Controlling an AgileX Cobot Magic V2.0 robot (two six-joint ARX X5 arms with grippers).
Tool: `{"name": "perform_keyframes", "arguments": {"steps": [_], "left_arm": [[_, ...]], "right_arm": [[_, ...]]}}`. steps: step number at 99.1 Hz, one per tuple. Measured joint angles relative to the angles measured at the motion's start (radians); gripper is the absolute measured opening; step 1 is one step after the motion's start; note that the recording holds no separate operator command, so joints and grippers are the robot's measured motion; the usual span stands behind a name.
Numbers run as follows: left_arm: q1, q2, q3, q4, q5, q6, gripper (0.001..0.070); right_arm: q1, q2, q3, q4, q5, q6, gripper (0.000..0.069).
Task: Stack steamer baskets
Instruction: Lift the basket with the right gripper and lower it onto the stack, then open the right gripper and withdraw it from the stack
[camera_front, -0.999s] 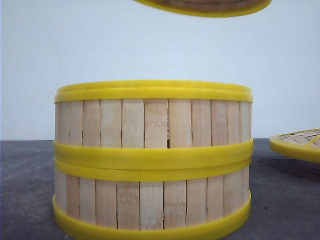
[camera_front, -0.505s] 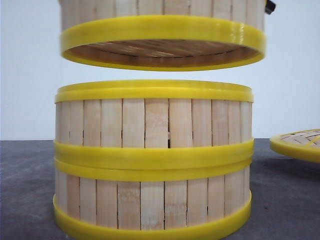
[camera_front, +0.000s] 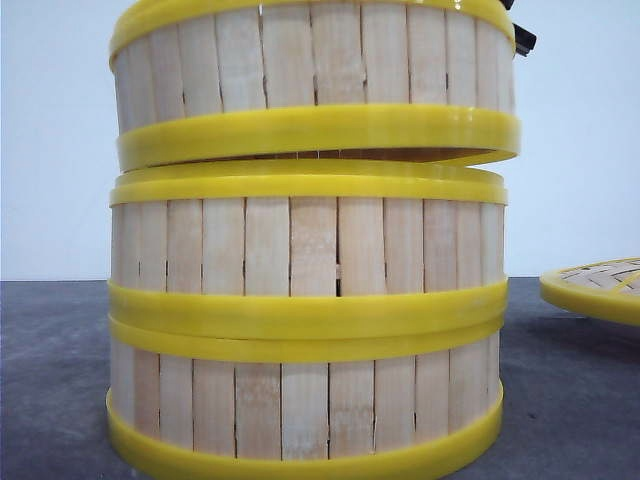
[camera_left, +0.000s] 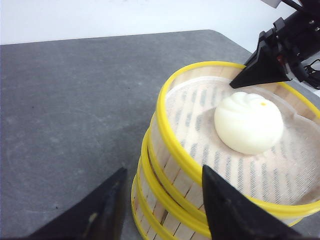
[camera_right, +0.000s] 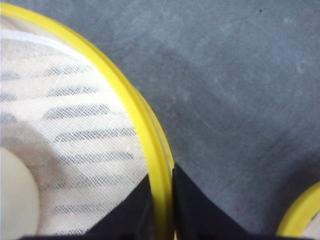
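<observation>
Nearest you, two steamer baskets (camera_front: 305, 320) stand stacked on the table (camera_front: 50, 380). The third basket (camera_front: 315, 85) sits tilted on them, touching at left, gapped at right. Your right gripper (camera_right: 161, 200) pinches its far rim; the left gripper (camera_left: 160, 210) hangs wide beside the stack. Placing is in hand: level it, seat it, then release.

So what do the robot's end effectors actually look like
Both are black. The left end effector has two broad, wedge-shaped fingers with a matte finish. The right end effector tapers to a pointed black tip, with boxy black hardware and thin black cables behind it. No markings show.
</observation>
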Motion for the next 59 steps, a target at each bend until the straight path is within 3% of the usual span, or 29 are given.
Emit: {"name": "perform_keyframes", "arguments": {"steps": [59], "left_arm": [[0.000,0.000,0.000,0.000,0.000,0.000,0.0275]], "right_arm": [[0.000,0.055,0.000,-0.011,0.015,-0.001,0.0025]]}}
